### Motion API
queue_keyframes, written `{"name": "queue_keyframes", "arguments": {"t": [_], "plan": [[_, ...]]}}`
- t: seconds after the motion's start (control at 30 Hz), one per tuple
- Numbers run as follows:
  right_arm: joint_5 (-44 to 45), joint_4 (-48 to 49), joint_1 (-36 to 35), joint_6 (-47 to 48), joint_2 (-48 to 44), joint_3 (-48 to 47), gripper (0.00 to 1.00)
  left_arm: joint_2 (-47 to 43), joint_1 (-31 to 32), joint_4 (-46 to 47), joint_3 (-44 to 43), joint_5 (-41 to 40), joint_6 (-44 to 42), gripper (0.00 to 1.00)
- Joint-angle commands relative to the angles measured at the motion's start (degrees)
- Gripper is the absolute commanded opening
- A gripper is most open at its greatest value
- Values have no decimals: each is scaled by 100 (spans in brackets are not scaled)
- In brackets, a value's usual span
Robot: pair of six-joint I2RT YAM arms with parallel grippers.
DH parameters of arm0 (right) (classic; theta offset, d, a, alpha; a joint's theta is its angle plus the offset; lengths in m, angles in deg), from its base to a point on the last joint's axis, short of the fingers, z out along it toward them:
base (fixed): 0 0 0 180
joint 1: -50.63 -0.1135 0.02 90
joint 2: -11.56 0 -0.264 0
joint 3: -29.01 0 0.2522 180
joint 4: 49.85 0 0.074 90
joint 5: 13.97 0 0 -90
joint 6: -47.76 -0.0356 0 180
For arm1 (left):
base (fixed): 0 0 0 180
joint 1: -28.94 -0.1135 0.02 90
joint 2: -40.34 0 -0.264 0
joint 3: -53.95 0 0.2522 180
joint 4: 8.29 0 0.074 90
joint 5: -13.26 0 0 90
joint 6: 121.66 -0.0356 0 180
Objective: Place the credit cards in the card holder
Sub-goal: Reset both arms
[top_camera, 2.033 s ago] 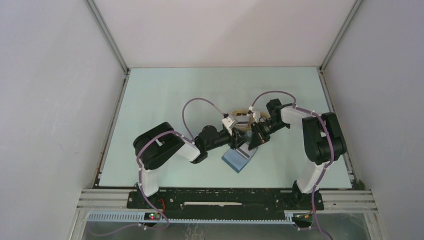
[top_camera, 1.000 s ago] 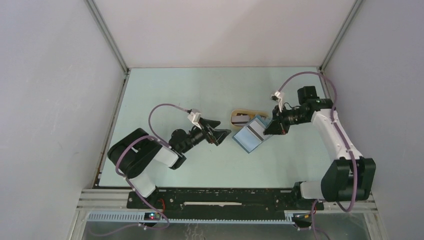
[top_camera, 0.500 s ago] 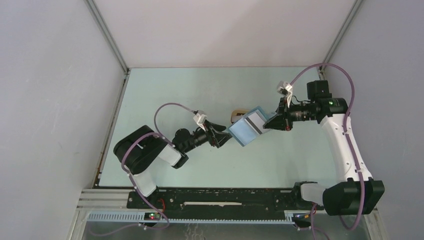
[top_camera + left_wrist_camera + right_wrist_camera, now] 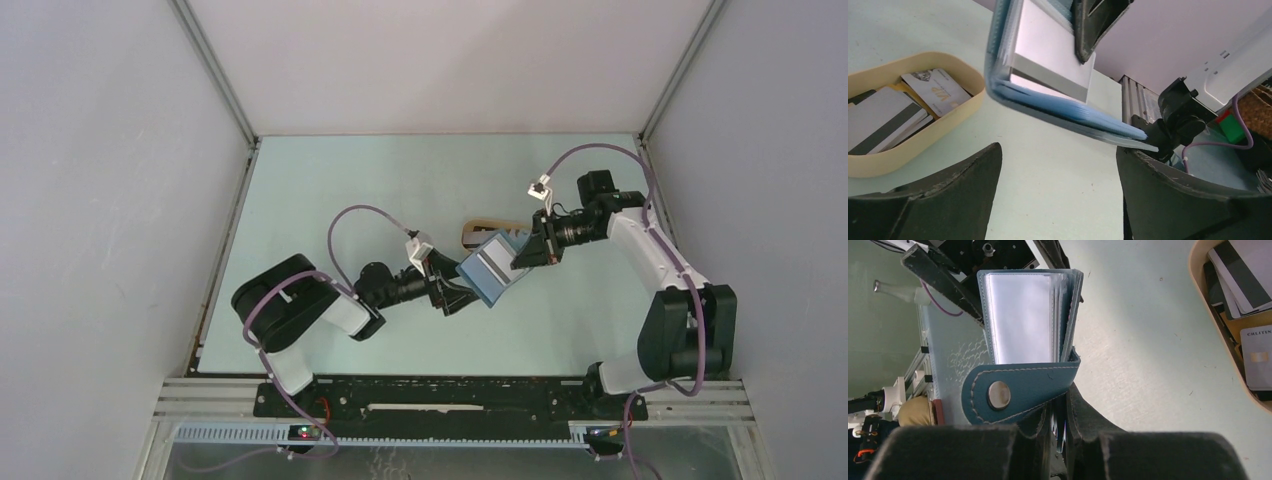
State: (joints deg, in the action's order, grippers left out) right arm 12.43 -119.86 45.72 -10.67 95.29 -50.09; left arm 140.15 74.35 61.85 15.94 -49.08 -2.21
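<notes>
Top, left wrist and right wrist views, all positions given from the beige oval tray (image 4: 478, 232).

Card holder (image 4: 489, 268): teal-blue, spread open, raised off the pale green table (image 4: 350, 200), just on the near side of the tray and overlapping its near rim in the top view. Snap-button tab (image 4: 1020, 390) folded across the cover in the right wrist view; pale sleeves (image 4: 1020, 317) fanned out above it.

Right gripper (image 4: 522, 255): to the right of the tray, clamped tight on the far-right edge of the card holder, fingers (image 4: 1085, 415) pinching the cover beside the tab.

Left gripper (image 4: 456, 292): near and left of the tray, at the card holder's near-left corner, jaws spread wide and holding nothing; both fingers (image 4: 948, 190) low in the left wrist view, the open holder above the gap between them.

Credit cards (image 4: 883, 117): loosely stacked inside the tray, whitish-grey with dark stripes, one printed white card on top. Flat grey panel (image 4: 1053, 60) against the holder's inner face, under a right finger; card or sleeve not distinguishable.
</notes>
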Motion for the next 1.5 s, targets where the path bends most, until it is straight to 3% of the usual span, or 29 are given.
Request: {"name": "queue_keyframes", "arguments": {"t": [0.0, 0.37, 0.63, 1.07, 1.27, 1.47], "plan": [[-62, 298, -162, -242, 43, -12, 0, -18, 54, 303, -263, 154, -131, 90], [-285, 153, -653, 9, 606, 4, 0, 247, -8, 294, -375, -153, 84, 94], [-311, -255, -696, 343, 1130, -157, 0, 351, -145, 105, -380, -222, 286, 87], [-75, -511, -741, 495, 1811, -254, 1, 329, -126, -1628, -852, 16, 612, 67], [432, -439, -926, 306, 2258, -313, 8, 201, 119, -2460, -827, -199, 772, 58], [870, -230, -995, 60, 2358, -317, 18, 205, 399, -3170, -855, -767, 816, 59]]}}
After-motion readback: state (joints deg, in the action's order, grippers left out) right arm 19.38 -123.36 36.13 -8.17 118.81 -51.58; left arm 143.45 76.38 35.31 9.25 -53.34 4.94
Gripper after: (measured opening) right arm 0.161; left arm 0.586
